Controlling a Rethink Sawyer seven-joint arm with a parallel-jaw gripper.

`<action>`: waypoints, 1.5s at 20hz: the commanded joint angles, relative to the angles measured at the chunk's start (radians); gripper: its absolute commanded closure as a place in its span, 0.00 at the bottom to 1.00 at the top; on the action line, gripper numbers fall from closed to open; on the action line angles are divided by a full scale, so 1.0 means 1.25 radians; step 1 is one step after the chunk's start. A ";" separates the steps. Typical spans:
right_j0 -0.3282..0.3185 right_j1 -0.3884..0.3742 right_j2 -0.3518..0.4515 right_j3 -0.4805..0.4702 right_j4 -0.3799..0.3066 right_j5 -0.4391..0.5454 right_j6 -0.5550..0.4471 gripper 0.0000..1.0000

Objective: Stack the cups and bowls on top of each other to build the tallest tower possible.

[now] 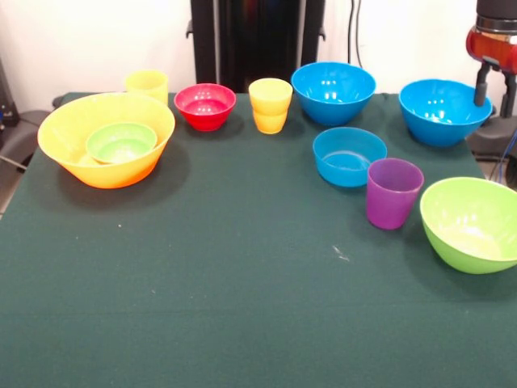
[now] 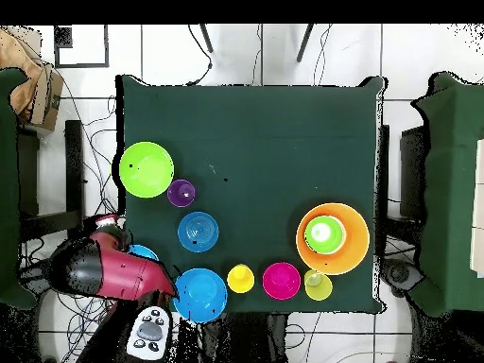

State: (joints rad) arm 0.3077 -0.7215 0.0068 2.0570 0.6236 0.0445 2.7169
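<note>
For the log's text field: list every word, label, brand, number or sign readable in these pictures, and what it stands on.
None can be read.
The bowls, the cups and the table cloth carry no lettering.
The grey device by the robot's base has buttons, with any marks too small to read.

- The lime green bowl (image 1: 475,223) is cut off by the front view's right edge.
- Overhead, the large blue bowl (image 2: 143,252) beneath the jaws is mostly hidden by the arm (image 2: 104,269).
- The gripper (image 1: 496,81) is cropped at the front view's edge.

Red arm (image 1: 493,40) hangs at table's edge, jaws parted.
</note>
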 commanded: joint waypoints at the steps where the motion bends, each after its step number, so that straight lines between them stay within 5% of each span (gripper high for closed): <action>1: -0.035 0.011 0.103 0.081 -0.043 -0.073 0.140 0.00; 30: 0.013 0.114 0.054 -0.014 0.007 -0.083 0.119 0.00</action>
State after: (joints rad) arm 0.3209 -0.6249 0.0433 2.0997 0.5995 -0.0459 2.7169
